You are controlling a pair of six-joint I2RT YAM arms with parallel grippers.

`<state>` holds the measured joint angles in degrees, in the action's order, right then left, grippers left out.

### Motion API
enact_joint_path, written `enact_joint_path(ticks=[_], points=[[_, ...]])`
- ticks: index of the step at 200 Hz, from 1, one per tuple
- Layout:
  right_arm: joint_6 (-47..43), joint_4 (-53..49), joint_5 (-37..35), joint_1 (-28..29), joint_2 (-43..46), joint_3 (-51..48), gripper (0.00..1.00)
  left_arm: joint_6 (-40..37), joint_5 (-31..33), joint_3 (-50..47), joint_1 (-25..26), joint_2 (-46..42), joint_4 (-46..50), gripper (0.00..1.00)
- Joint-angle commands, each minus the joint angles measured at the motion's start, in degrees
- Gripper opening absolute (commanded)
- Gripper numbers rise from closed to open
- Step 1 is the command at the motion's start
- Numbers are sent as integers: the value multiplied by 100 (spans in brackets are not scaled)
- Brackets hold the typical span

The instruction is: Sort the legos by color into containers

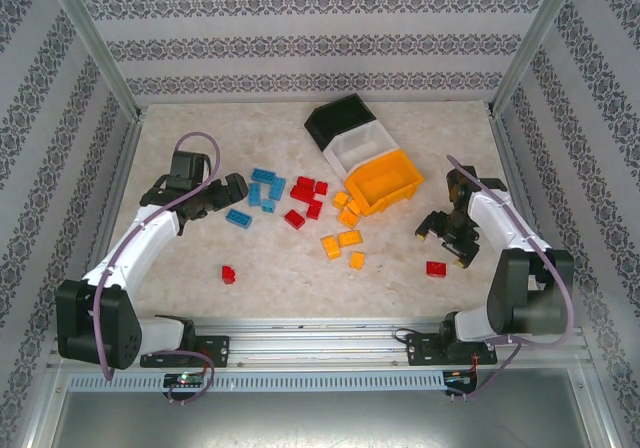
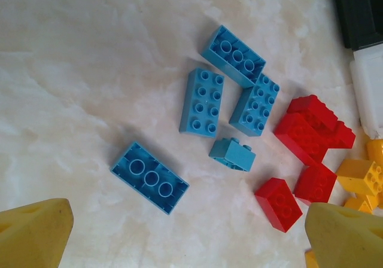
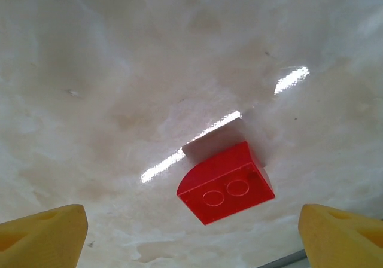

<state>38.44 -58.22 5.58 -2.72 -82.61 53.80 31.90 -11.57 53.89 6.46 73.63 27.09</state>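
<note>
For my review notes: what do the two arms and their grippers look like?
The left arm and right arm have white links and black joints. A greyish-purple cable loops along each. The left gripper and right gripper have black bodies, with yellow wedge-shaped fingertips.

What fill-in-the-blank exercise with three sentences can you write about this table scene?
1. Between the black bin and the orange bin stands the ____ bin.
2. The single lego in front of the open right gripper is ____ in colour.
3. Ahead of the left gripper lie ____ light blue legos.
Missing words: white; red; five.
</note>
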Motion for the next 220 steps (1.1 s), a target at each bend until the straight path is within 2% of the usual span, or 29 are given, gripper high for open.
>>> enact_joint_path(ticks=[1, 68, 113, 183, 220], points=[[-203, 256, 159, 65, -214, -194, 88, 151, -129, 8, 96, 21, 81, 100], [-391, 575, 31, 72, -638, -438, 87, 192, -115, -105, 98, -100, 235, 100], [-451, 948, 217, 97, -809, -697, 86, 359, -174, -141, 99, -27, 148, 100], [-496, 1062, 375, 408, -906, -722, 78, 612, -293, -202, 101, 170, -11, 100], [-510, 1054, 390, 421, -903, -770, 68, 616, -295, -244, 101, 144, 20, 100]])
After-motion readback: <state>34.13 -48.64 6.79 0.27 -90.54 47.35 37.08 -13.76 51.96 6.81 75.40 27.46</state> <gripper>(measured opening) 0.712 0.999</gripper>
